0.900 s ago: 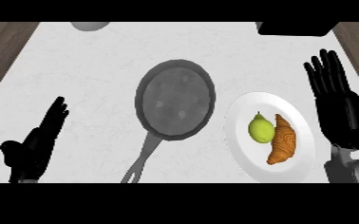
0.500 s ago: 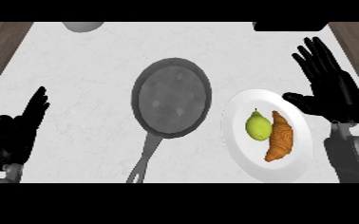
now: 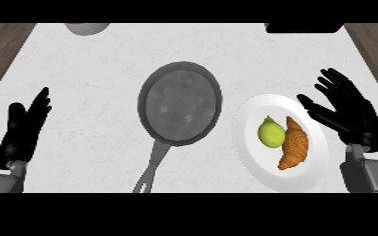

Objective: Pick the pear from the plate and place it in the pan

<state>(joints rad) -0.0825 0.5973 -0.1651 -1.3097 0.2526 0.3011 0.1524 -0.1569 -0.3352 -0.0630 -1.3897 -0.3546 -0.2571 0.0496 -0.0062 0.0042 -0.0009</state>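
Note:
A green pear (image 3: 271, 132) lies on the white plate (image 3: 255, 160) at the right, touching a brown croissant (image 3: 294, 143) on its right side. The grey pan (image 3: 181, 103) sits in the middle of the counter, empty, its handle pointing toward the lower edge. My right hand (image 3: 345, 110) is open, fingers spread, just right of the plate's upper rim and apart from the pear. At the far left my left hand (image 3: 23, 130) rests open with its fingers up, well away from the pan.
A grey bowl (image 3: 86, 27) is cut off at the back left. A black object (image 3: 304, 27) sits at the back right edge. Brown wood shows beyond the counter's top corners.
My right hand has come down and leftward, closer to the plate. The left hand has shifted slightly. Pear, croissant and pan sit as before.

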